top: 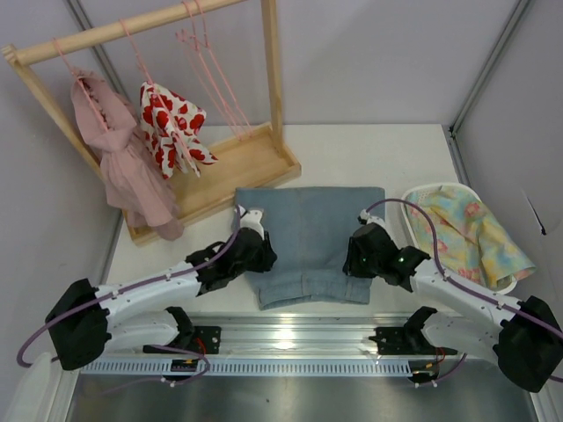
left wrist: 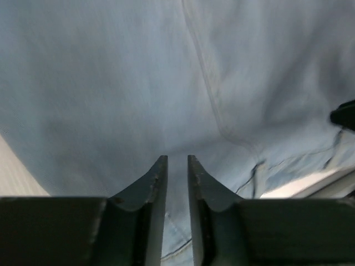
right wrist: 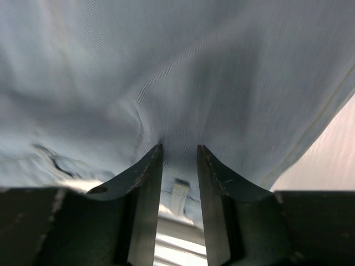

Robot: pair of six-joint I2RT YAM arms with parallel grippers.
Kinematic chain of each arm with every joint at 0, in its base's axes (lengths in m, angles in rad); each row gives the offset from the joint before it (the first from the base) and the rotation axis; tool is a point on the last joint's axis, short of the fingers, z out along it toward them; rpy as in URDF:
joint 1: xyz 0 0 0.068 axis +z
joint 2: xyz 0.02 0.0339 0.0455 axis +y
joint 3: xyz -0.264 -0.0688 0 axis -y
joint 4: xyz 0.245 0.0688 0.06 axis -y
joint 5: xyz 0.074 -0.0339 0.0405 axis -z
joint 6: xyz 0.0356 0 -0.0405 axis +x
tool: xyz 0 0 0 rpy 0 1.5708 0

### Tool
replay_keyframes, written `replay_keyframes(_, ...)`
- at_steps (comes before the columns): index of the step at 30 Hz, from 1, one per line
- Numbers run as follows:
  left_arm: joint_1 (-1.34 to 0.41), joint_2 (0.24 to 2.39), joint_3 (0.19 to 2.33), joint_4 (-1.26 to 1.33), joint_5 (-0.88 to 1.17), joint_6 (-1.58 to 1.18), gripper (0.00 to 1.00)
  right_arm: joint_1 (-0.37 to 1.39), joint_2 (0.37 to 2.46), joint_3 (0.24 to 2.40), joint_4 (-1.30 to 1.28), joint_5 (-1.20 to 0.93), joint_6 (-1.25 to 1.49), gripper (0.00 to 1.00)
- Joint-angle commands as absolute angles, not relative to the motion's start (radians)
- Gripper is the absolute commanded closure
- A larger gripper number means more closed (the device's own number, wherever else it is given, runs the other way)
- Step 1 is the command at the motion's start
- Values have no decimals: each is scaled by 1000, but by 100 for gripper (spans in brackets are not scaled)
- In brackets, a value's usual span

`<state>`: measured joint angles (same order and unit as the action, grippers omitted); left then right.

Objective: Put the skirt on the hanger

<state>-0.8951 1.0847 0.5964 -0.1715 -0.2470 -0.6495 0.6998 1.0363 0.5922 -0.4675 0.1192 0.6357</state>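
The light blue denim skirt (top: 308, 237) lies flat in the middle of the table, waistband toward the near edge. My left gripper (top: 256, 255) is at its near left corner. In the left wrist view the fingers (left wrist: 176, 158) stand narrowly apart with denim (left wrist: 138, 83) between them. My right gripper (top: 356, 256) is at the near right corner. In the right wrist view (right wrist: 179, 147) its fingers stand apart over puckered denim (right wrist: 211, 72), with a belt loop showing between them. Empty pink wire hangers (top: 214, 75) hang on the rack at the back.
The wooden clothes rack (top: 273, 88) stands at the back left, holding a pale pink ruffled dress (top: 123, 158) and a white garment with red hearts (top: 171, 127). A white basket (top: 420, 195) with floral cloth sits at the right. A metal rail (top: 281, 338) runs along the near edge.
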Motion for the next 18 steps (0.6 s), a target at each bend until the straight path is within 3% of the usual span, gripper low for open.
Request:
replay_keyframes(1,-972,1135,540,-121,-244,-791,76,776,989,529,-462,149,755,65)
replay_keyframes(9,-1126,1259,477,-155,-275,-943,93,830,904,453,-618,209,850,66)
replay_keyframes(18,-1166,1236,384,-291,-310,-1020,91,828,910,433,-609,156,838,59)
